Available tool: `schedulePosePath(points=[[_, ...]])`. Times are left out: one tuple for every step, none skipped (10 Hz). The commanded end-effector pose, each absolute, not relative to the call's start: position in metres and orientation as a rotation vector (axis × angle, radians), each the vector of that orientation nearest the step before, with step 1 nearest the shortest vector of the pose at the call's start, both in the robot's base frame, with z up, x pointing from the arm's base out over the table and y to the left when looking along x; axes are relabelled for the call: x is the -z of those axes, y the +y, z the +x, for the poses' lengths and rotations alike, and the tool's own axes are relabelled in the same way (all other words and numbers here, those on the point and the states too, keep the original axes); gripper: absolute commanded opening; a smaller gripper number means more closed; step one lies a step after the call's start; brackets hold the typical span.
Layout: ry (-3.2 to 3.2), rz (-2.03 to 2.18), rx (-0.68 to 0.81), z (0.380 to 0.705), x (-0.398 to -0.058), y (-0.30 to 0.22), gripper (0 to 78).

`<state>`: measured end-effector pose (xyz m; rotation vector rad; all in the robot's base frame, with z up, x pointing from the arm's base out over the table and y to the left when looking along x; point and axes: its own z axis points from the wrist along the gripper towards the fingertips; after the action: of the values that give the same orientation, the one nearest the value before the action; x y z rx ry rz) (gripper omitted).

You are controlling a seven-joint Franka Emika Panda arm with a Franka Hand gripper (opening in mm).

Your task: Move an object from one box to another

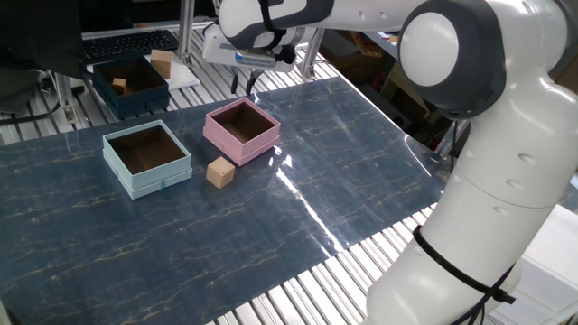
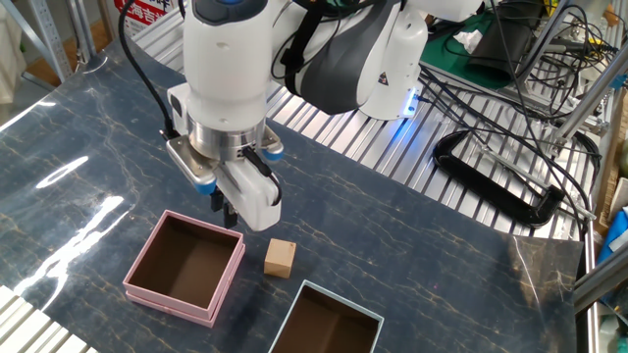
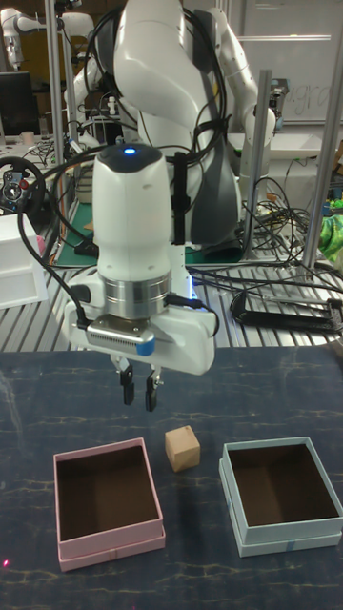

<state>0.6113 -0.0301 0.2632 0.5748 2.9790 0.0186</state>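
Note:
The small tan wooden cube [image 1: 220, 171] [image 2: 280, 258] [image 3: 182, 447] rests on the blue marbled table, outside both boxes, in the gap between them. The pink box [image 1: 223, 147] [image 2: 167, 304] [image 3: 110, 548] shows a bare brown inside. The light blue box [image 1: 163, 181] [image 2: 343, 299] [image 3: 291, 538] also shows nothing inside. My gripper [image 1: 246, 86] [image 2: 224, 210] [image 3: 139, 393] hangs pointing down above the table, behind the pink box's far edge and apart from the cube. Its two dark fingers stand a narrow gap apart with nothing between them.
A dark navy box [image 1: 135, 101] holding a small wooden block stands on the metal slats at the back left, with another tan block [image 1: 161, 63] beside it. Black cables [image 2: 500, 186] lie on the slats beyond the mat. The white arm looms over the mat's right side.

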Motion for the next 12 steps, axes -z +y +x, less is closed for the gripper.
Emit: schedulePosePath(points=[[2.970,0.602,-0.010,0.610,-0.265,-0.019,1.8],[2.970,0.612,-0.012,0.609,-0.264,-0.014,1.8],[2.969,0.620,-0.012,0.608,-0.264,-0.011,1.8],[2.959,0.672,-0.016,0.605,-0.262,0.001,1.8],[2.952,0.697,-0.017,0.602,-0.260,0.009,1.8],[2.946,0.721,-0.019,0.599,-0.258,0.016,1.8],[2.946,0.721,-0.019,0.599,-0.258,0.016,1.8],[2.931,0.788,-0.034,0.588,-0.253,0.029,1.8],[2.921,0.814,-0.044,0.581,-0.246,0.033,1.8],[2.911,0.825,-0.047,0.575,-0.239,0.036,1.8],[2.904,0.842,-0.049,0.571,-0.234,0.039,1.8],[2.902,0.850,-0.050,0.570,-0.232,0.040,1.8]])
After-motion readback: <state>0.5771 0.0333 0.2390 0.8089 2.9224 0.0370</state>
